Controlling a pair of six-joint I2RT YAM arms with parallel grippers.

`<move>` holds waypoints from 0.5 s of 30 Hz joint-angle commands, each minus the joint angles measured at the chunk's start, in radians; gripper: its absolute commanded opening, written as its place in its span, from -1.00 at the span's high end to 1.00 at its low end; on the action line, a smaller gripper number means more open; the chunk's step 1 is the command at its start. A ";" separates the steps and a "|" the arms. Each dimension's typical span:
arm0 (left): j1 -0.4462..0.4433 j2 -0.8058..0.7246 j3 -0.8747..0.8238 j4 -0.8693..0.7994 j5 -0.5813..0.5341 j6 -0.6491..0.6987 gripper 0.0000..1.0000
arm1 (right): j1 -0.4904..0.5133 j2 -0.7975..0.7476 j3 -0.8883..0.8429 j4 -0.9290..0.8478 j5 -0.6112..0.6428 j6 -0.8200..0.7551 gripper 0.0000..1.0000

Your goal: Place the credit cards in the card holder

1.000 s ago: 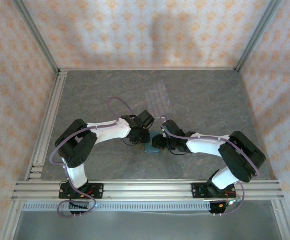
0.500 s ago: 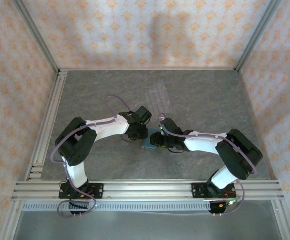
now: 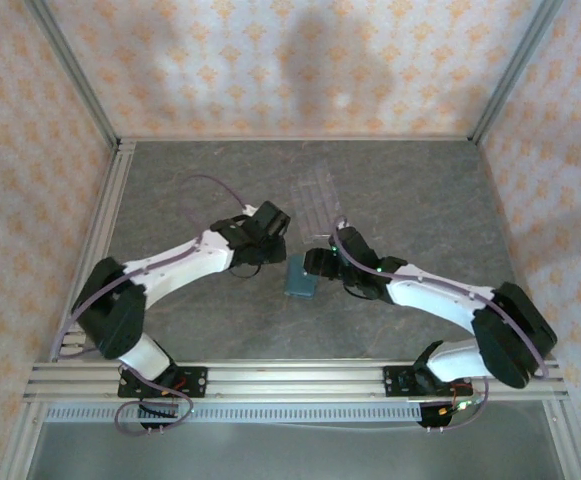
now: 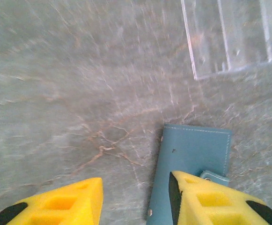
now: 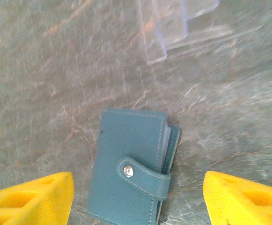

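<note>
Peering from above, I lose the fingertips of both pincers under their dark wrist housings, and the right arm overlaps a corner of the wallet (image 3: pixel 299 283). Up close, both wrist views are smeared and the grey surface (image 4: pixel 56 93) looks streaky. The clear rack (image 5: pixel 173 23) is cut off by the frame's top.

The left pincer (image 4: pixel 135 183) stands partly parted over bare surface, holding nothing; its right finger (image 4: pixel 210 201) hides the wallet's near corner. The right pincer (image 5: pixel 138 180) gapes wide, its yellow fingers well clear of the wallet on either side, gripping nothing.

The wallet lies flat near the surface's middle, just short of the rack. It is teal, stitched and shut, its strap (image 5: pixel 145 176) fastened by a silver snap. Pale layers show along its right edge; whether they are cards I cannot tell.
</note>
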 commanded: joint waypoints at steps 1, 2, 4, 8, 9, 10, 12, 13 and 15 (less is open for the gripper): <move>0.010 -0.125 -0.024 -0.098 -0.165 0.029 0.12 | -0.024 -0.088 0.046 -0.127 0.120 -0.031 -0.63; 0.010 -0.183 -0.041 -0.084 -0.186 0.041 0.11 | -0.034 -0.120 0.056 -0.159 0.141 -0.039 -0.79; 0.010 -0.297 -0.080 -0.055 -0.256 0.059 0.05 | -0.051 -0.172 0.074 -0.203 0.170 -0.060 -0.99; 0.010 -0.481 -0.128 -0.043 -0.410 0.093 -0.10 | -0.079 -0.246 0.104 -0.289 0.279 -0.091 -0.99; 0.010 -0.513 -0.138 -0.032 -0.434 0.105 -0.23 | -0.084 -0.263 0.109 -0.312 0.325 -0.096 -0.99; 0.010 -0.541 -0.150 -0.022 -0.466 0.112 -0.37 | -0.092 -0.280 0.111 -0.332 0.365 -0.098 -0.99; 0.010 -0.575 -0.170 -0.016 -0.548 0.109 -0.89 | -0.114 -0.317 0.112 -0.356 0.419 -0.104 -0.99; 0.011 -0.588 -0.178 -0.015 -0.596 0.102 -0.97 | -0.124 -0.332 0.114 -0.366 0.442 -0.106 -0.99; 0.010 -0.620 -0.214 0.034 -0.677 0.116 -0.99 | -0.145 -0.365 0.119 -0.391 0.504 -0.097 -0.99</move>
